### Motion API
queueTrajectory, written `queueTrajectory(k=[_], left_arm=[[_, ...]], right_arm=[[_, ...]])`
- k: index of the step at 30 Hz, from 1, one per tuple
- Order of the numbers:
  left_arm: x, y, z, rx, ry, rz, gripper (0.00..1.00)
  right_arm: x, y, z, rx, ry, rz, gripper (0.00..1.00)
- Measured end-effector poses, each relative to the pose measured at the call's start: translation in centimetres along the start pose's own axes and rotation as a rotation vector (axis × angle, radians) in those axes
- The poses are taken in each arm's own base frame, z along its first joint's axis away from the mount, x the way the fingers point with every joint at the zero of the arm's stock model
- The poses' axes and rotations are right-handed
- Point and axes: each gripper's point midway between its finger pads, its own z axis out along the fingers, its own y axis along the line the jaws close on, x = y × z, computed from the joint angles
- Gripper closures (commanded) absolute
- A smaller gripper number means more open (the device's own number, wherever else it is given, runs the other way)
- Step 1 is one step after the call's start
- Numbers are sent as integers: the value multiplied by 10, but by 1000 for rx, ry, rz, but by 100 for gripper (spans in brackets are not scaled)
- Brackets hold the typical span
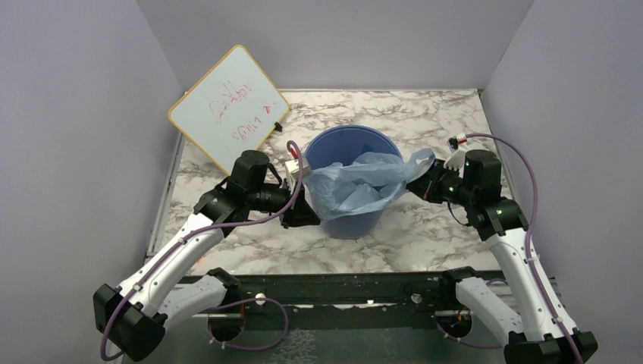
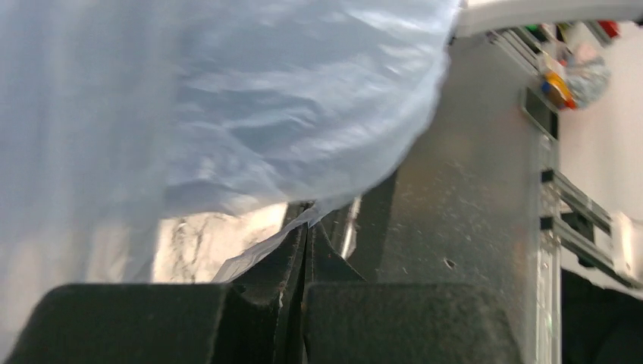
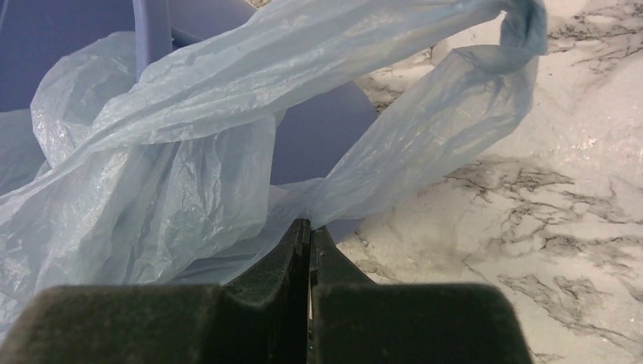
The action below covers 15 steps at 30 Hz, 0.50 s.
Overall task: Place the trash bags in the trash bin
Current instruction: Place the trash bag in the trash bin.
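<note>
The trash bin (image 1: 341, 142), a round blue bucket, stands in the middle of the marble table. The trash bag (image 1: 362, 188), thin light-blue film, lies partly inside it and drapes over its front and right rim. My left gripper (image 1: 309, 216) sits at the bin's left front side, shut on the bag's edge. In the left wrist view the film (image 2: 227, 114) fills the upper left and a strip runs between the closed jaws of the gripper (image 2: 307, 221). My right gripper (image 1: 415, 180) is shut on the bag's right corner. From the right wrist, the bag (image 3: 189, 152) spreads over the bin (image 3: 322, 133) ahead of the gripper (image 3: 309, 227).
A white board with red writing (image 1: 227, 106) leans at the back left, close behind the left arm. Grey walls close in the table (image 1: 425, 235) on the left, back and right. A black rail (image 1: 341, 292) runs along the near edge.
</note>
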Motion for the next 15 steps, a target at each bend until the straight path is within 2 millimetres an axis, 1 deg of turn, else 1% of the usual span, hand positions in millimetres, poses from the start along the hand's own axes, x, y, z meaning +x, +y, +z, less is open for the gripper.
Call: queueTrajectory(k=[6, 10, 12, 13, 14, 15], left_arm=[[-7, 31, 1, -177, -37, -33, 100], [-7, 51, -2, -289, -46, -51, 100], [-8, 59, -5, -338, -52, -58, 100], [-8, 62, -6, -360, -55, -62, 93], [-8, 65, -7, -375, -56, -64, 82], [-8, 67, -8, -390, -59, -66, 75]], right_arm=[[-5, -3, 7, 16, -7, 2, 92], [-8, -12, 9, 58, -19, 5, 92], [-9, -14, 9, 75, -27, 4, 89], [-10, -15, 9, 81, -31, 4, 86], [-11, -16, 9, 86, -35, 3, 83], [-12, -16, 9, 89, -38, 2, 80]])
